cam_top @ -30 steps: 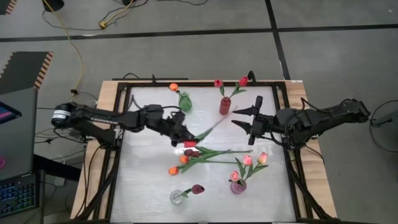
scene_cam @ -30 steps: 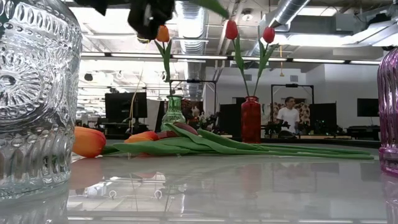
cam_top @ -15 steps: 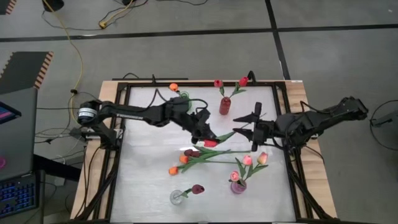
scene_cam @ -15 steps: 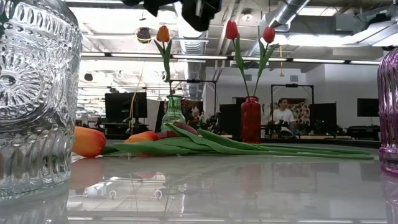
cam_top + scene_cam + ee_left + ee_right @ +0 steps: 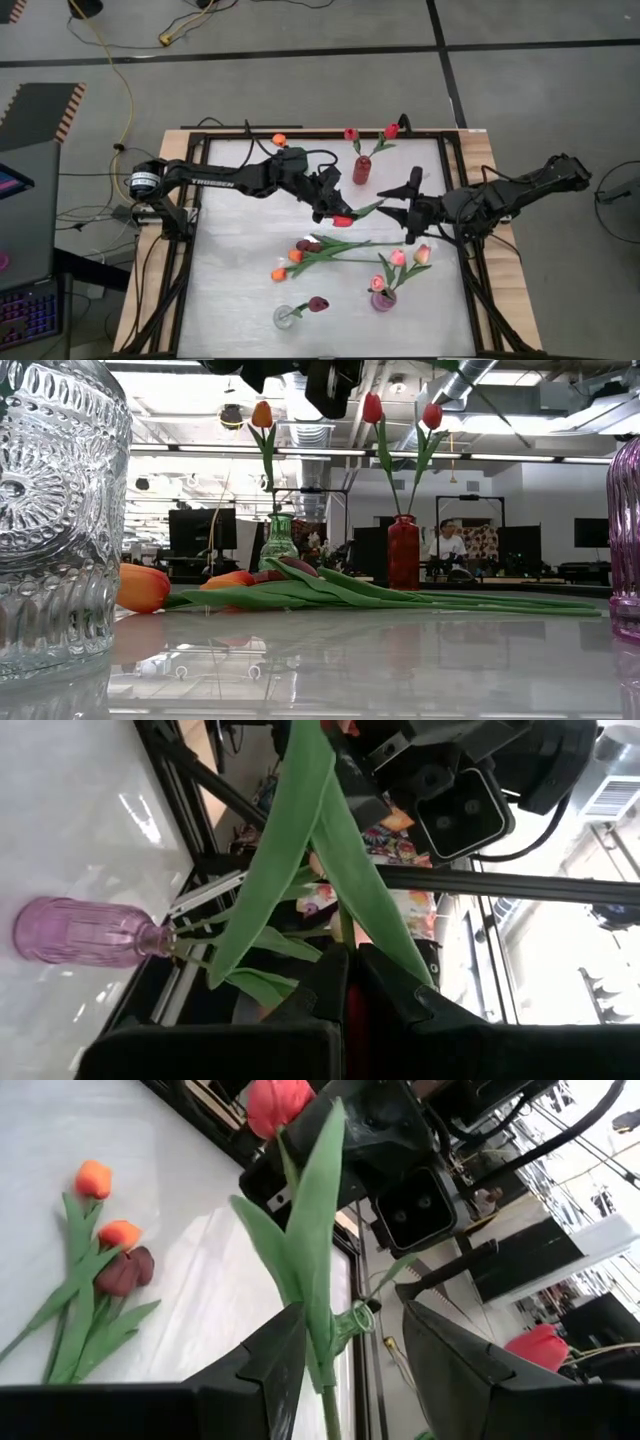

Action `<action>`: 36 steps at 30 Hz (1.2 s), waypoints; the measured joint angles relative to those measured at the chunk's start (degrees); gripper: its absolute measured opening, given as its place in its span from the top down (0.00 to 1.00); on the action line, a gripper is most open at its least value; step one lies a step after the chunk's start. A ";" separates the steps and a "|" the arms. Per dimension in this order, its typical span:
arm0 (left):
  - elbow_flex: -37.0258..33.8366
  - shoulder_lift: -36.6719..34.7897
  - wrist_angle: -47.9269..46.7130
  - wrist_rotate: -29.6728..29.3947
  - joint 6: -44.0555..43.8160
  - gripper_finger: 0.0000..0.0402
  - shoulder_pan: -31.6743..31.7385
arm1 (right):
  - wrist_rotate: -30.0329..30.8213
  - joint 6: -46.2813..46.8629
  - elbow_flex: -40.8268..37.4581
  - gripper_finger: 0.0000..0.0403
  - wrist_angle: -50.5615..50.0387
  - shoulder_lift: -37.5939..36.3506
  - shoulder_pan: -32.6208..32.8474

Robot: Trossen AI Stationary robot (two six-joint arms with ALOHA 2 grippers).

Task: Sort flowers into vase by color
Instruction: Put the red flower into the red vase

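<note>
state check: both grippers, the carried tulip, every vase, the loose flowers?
left gripper: shut on red tulip, above the table
right gripper: open, tulip's stem between its fingers
red vase: upright, two red tulips
green vase: upright, one orange tulip
purple vase: upright, pink tulips
clear vase: upright, one maroon tulip
loose tulips: lying flat

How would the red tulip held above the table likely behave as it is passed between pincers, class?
The red tulip, gripped near its head by the left pincer, probably weighs little. Its thin stem and long leaves look bendy, so they may sway or slip between the right pincer's open fingers.

We see our left pincer (image 5: 338, 213) clamped tight mid-worktop, arm stretched right; our right pincer (image 5: 393, 203) faces it, fingers spread, held close.
</note>
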 joint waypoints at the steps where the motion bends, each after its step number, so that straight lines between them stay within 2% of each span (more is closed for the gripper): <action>1: 0.00 0.00 -0.09 -0.03 0.09 0.99 0.12 | 0.00 0.00 0.00 0.51 0.01 0.00 0.00; 12: 0.00 0.00 -0.17 -0.19 0.39 0.99 1.17 | 0.06 -0.46 0.00 0.51 0.17 -0.07 -0.30; 21: -0.02 0.00 -0.16 -0.17 0.35 0.99 1.13 | 0.02 -2.00 0.00 0.51 -3.62 0.99 -3.21; 27: -0.02 0.00 -0.19 -0.17 0.33 0.99 1.13 | 0.04 -2.02 0.00 0.52 -2.60 2.56 -4.63; 30: -0.02 0.00 -0.19 -0.15 0.37 0.99 1.13 | -0.02 -2.03 0.00 0.55 -2.48 2.81 -4.98; 36: -0.02 0.00 -0.19 -0.17 0.57 0.99 1.13 | -0.02 -2.04 0.00 0.67 -2.17 2.97 -5.01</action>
